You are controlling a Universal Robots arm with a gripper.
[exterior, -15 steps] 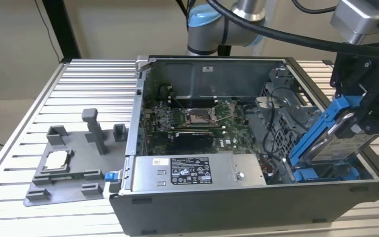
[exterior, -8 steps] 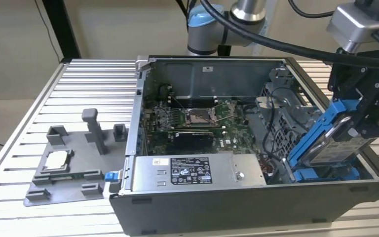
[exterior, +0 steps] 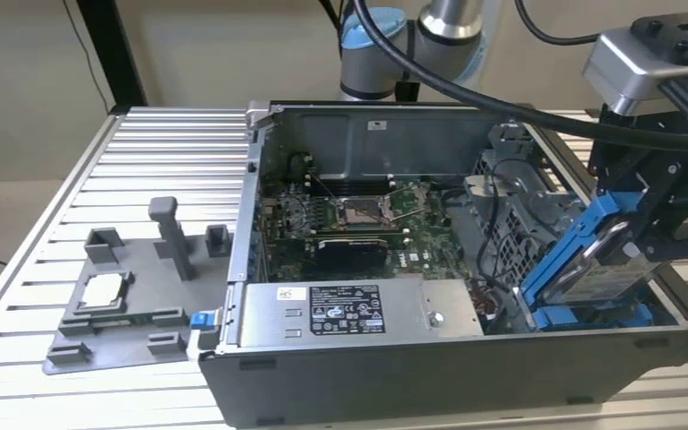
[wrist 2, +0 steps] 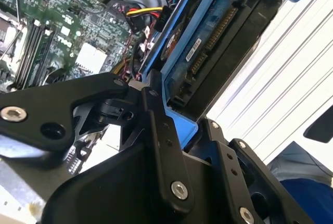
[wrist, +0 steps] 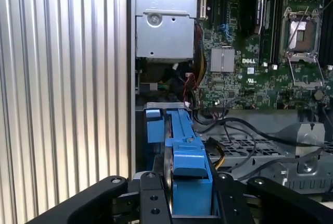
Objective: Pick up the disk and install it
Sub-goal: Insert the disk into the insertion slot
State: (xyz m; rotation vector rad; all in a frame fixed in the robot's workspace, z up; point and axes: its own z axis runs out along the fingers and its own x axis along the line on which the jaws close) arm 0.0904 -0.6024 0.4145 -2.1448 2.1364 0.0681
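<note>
My gripper is shut on the disk, a silver-grey drive in a bright blue carrier frame. The disk hangs tilted on edge, its lower end down inside the open computer case at the exterior view's right, just above a blue bay piece. In the first wrist view the black fingers clamp the blue carrier of the disk from both sides. The second wrist view shows the disk and its connector edge beyond my gripper, above the case's wiring.
The case holds a green motherboard, a grey power supply box with a white label and a metal drive cage. A grey fixture with a small silver processor chip lies on the slatted table.
</note>
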